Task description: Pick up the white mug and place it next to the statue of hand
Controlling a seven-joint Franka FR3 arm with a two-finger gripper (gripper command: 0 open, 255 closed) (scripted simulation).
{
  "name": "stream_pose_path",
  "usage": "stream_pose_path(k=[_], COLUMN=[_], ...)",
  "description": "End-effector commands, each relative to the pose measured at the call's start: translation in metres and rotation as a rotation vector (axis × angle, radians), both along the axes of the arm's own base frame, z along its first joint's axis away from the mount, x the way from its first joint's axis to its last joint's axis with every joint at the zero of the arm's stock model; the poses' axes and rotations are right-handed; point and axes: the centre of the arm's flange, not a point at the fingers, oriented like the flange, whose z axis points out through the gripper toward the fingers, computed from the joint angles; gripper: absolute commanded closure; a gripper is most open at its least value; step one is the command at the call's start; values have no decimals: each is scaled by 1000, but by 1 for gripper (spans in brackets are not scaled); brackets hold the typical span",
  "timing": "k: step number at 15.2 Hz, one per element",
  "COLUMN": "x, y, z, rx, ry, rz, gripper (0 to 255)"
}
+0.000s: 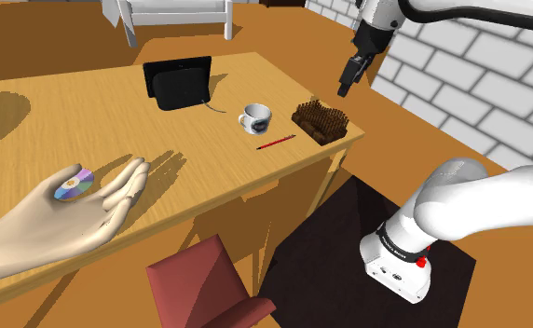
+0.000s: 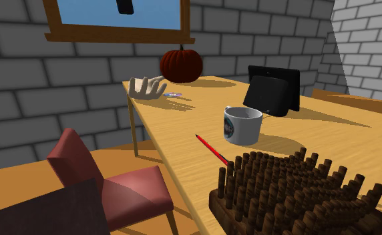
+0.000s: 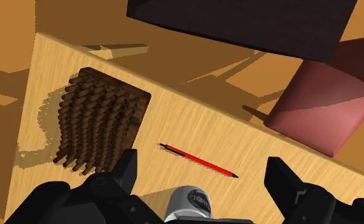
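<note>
- white mug (image 1: 254, 117): it stands upright on the table, between the black screen and the brown pegged block, with the red pencil just beside it and the hand statue well apart at the far end. nothing holds it.
- the step in hand looks like the approach. the gripper (image 1: 347, 84) hangs high over the table's edge near the pegged block, and in the wrist view its fingers (image 3: 128, 167) are spread wide with the mug's rim below them.
- next, i reckon it needs to move across toward the mug as it lowers and close across the rim or body, keeping clear of the pegs.
- table (image 1: 88, 121): long, pale wood with a fine grain, flat top, thin legs.
- chair (image 1: 209, 289): dull red, blocky, tucked at the table's side.
- hand statue (image 1: 69, 219): smooth, cream, palm up, a shiny disc (image 1: 74, 184) on the table beside it.
- black screen (image 1: 177, 82): matte slab, propped up and leaning.
- pegged block (image 1: 320, 120): dark brown, bristling with rows of upright pins.
- the mug itself: glossy, rounded, with a dark emblem and a loop handle.
- red pencil (image 1: 276, 143): thin, straight, lying flat.
</note>
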Motion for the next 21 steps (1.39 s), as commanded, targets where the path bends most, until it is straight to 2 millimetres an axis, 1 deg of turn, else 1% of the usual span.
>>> stream_pose_path(k=[1, 11, 21], x=[0, 112, 224], y=[0, -17, -28], z=[0, -72, -146], rx=[0, 50, 100], ry=[0, 16, 32], rz=[0, 10, 20], gripper=[0, 0, 0])
